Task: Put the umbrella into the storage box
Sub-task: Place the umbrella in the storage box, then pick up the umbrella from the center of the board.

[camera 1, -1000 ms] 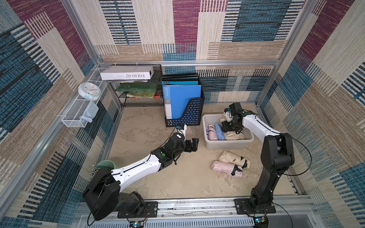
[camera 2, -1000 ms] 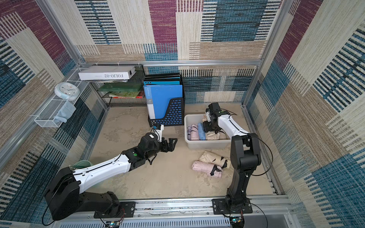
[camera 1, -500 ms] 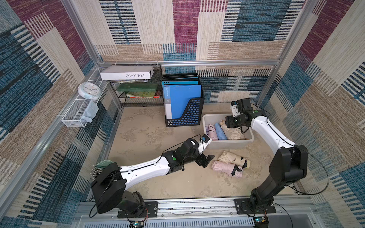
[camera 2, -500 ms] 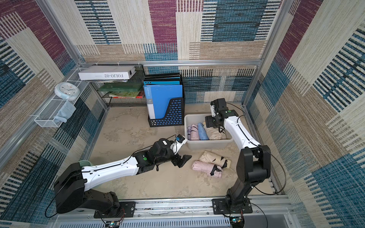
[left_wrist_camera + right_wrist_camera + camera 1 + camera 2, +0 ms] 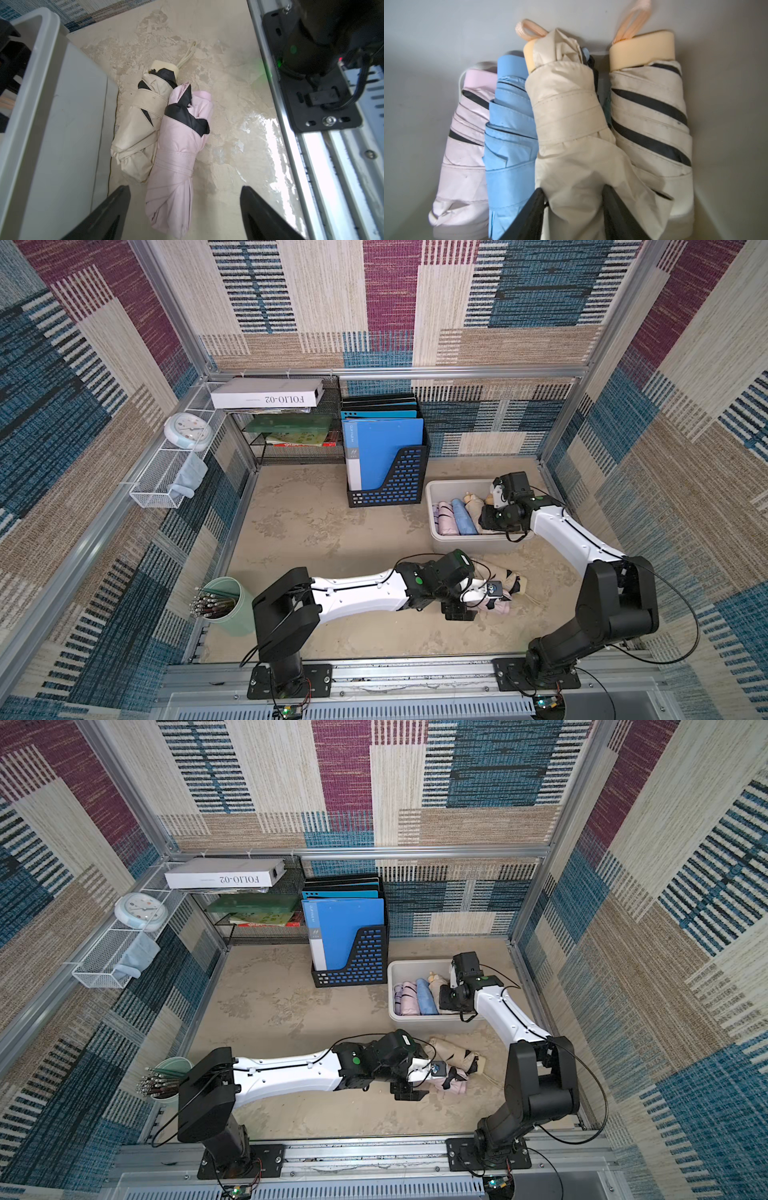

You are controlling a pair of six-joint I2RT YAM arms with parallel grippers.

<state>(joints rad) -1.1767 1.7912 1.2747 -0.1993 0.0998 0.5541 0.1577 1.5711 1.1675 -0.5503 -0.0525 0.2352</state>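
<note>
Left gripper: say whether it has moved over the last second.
Yes: left gripper went from the black file holder to the pink umbrella before the storage box.

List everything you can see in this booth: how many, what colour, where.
storage box: one, light grey, right rear of the table.
boxed umbrellas: four, pink, blue, cream, black-striped cream, side by side inside it.
loose umbrellas: two, cream and pink, touching, on the table before the box.
file holder: one, black, holding blue folders, beside the box.
white case: one, atop the wire shelf.
clock: one, white, at the wire basket rear end.
cup: one, green, front left corner.
left gripper: one, black, open, flanking the pink loose umbrella.
right gripper: one, black, straddling the boxed cream umbrella; grip unclear.
</note>
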